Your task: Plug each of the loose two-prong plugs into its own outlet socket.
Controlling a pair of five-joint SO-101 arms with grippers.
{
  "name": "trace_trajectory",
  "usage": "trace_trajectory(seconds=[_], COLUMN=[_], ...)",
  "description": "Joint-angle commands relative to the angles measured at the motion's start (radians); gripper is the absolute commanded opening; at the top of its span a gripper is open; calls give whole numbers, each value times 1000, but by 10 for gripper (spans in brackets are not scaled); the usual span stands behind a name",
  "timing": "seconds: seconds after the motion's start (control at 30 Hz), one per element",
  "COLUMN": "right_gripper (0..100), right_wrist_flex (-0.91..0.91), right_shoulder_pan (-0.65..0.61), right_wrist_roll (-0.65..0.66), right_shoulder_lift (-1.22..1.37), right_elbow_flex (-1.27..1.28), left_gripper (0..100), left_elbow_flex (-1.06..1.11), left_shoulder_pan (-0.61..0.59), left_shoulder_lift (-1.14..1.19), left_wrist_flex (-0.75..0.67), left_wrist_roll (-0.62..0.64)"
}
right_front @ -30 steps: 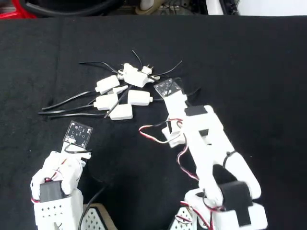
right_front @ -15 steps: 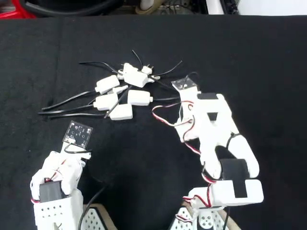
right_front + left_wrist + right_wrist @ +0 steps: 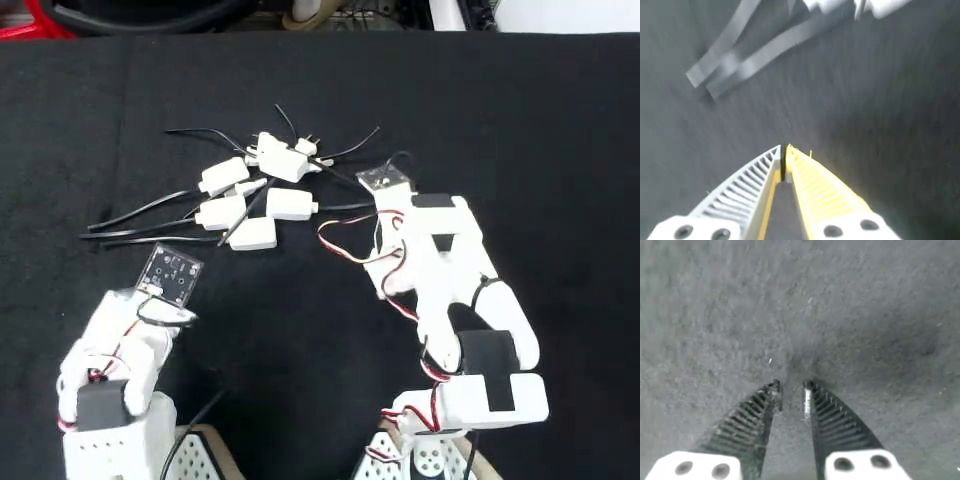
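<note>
High view: loose white plugs (image 3: 287, 203) lie heaped with black cords (image 3: 140, 212) on the dark tabletop (image 3: 520, 120) — ahead of the left arm, beside the right. Left hand (image 3: 785, 150) is closed, empty; right hand (image 3: 790, 386) is slightly parted — gripping nothing.

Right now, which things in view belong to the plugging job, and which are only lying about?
For the job: white plugs and sockets in a loose heap; their black cords; left gripper; right gripper.
Just lying about: red object and dark cables beyond the far edge of the table.
</note>
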Motion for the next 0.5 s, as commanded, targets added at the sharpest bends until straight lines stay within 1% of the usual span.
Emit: trace_trajectory(seconds=[0.0, 0.07, 0.17, 0.23, 0.3, 0.37, 0.47], right_gripper=[74, 74, 74, 74, 74, 74, 74], right_wrist_flex=[28, 29, 29, 26, 25, 25, 25], right_shoulder_pan=[17, 17, 17, 17, 17, 17, 17], right_wrist_roll=[25, 29, 31, 31, 31, 31, 31], right_shoulder_lift=[-8, -7, -2, -2, -2, -2, -2], right_elbow_flex=[-71, -73, -73, -73, -73, -73, -73], left_gripper=[53, 93, 130, 137, 138, 138, 138], left_elbow_flex=[-203, -286, -438, -565, -704, -825, -960], left_shoulder_pan=[68, 102, 162, 196, 232, 259, 263], left_shoulder_lift=[114, 281, 617, 842, 1051, 1234, 1452], left_wrist_flex=[-78, -120, -186, -216, -218, -216, -216], left_wrist_roll=[5, 5, 3, 3, 0, -63, -224])
